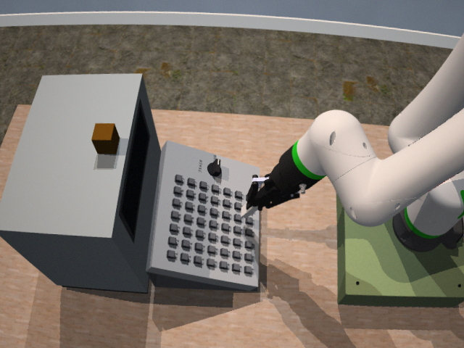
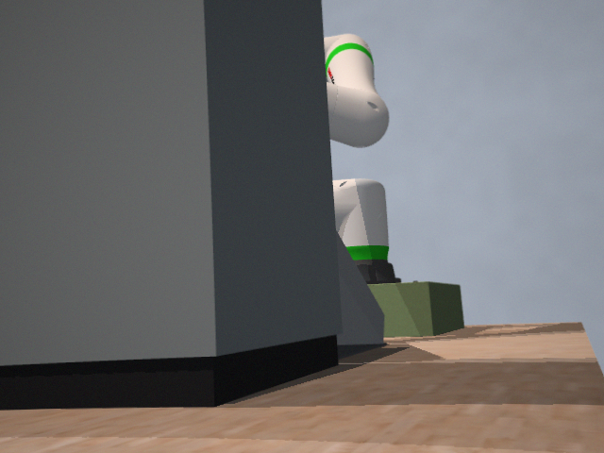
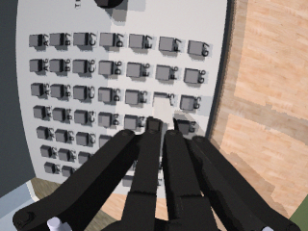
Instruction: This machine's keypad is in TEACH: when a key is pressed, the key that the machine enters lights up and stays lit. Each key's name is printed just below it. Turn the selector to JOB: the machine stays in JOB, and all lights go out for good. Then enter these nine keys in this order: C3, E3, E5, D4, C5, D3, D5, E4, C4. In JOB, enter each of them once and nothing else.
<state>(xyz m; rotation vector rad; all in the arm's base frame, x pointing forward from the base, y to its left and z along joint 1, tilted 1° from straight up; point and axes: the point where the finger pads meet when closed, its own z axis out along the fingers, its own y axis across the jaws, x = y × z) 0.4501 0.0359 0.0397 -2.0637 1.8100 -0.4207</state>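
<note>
The grey keypad panel (image 1: 205, 217) slopes in front of the machine box (image 1: 75, 175); it also fills the wrist view (image 3: 122, 71). It carries rows of dark keys. My gripper (image 1: 250, 204) is shut on a pale stick, with the fingertips (image 3: 161, 125) just over the keys near the panel's right edge. The stick right ahead of the fingertips looks pale. The key names are small but readable.
A brown cube (image 1: 105, 138) sits on top of the machine box. My green base block (image 1: 396, 262) stands right of the panel. In the exterior view the machine box (image 2: 160, 194) hides the keypad and the gripper.
</note>
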